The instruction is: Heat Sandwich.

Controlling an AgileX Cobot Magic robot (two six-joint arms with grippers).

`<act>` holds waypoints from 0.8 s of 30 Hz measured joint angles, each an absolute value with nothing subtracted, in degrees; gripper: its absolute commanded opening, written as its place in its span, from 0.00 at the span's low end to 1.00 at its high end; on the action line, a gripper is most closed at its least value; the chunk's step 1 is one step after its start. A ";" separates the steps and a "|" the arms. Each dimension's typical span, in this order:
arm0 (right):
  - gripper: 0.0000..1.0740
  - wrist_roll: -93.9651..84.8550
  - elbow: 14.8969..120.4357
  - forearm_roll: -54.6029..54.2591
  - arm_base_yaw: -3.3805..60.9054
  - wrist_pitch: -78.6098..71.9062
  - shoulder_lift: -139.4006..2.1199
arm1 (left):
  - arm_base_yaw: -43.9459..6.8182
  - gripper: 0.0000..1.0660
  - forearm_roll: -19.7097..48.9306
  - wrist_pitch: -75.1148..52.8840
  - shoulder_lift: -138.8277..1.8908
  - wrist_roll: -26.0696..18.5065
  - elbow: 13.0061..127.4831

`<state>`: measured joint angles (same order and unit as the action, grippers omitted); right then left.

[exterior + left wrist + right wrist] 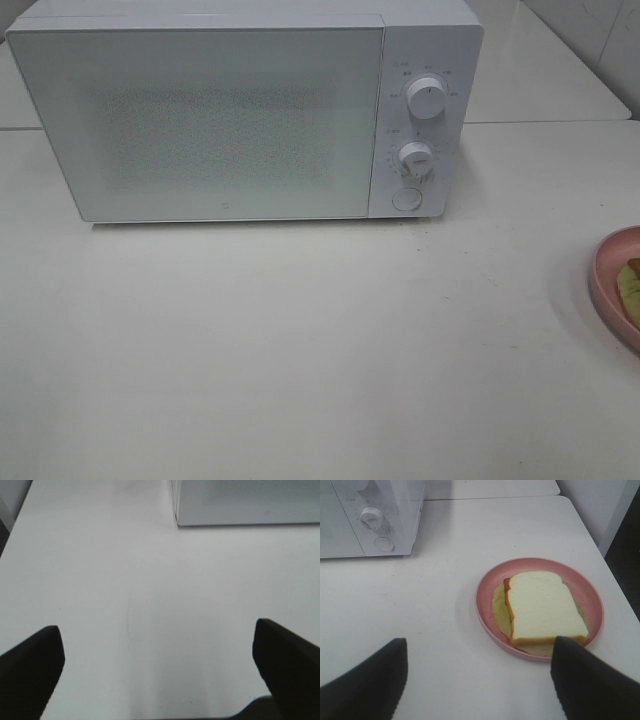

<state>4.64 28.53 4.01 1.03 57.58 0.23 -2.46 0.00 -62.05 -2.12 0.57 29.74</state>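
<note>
The sandwich (545, 607) is lying on a pink plate (487, 587) on the white counter (445, 615), well off to the right of the closed microwave (200, 120), while the right end effector (477, 680) is hovering near it with jaws spread wide and empty. The left end effector (157, 672) is hanging open even wider over bare counter near the microwave's corner. The door probably needs opening first, and lifting the plate by its rim should be keeping the bread from sliding; pale wall is showing behind.
</note>
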 measured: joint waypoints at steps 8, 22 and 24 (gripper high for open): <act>0.71 4.64 28.53 4.01 1.03 57.58 0.23 | -2.46 0.92 0.00 -62.11 0.23 0.57 29.74; 0.71 4.64 28.53 4.01 1.03 57.58 0.23 | -2.46 0.92 0.00 -62.11 0.29 0.57 29.74; 0.71 4.64 28.53 4.01 1.03 57.58 0.23 | -2.46 0.92 0.00 -62.11 0.29 0.57 29.74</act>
<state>4.64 28.53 4.01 1.03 57.58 0.23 -2.46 0.00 -62.11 0.29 0.57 29.74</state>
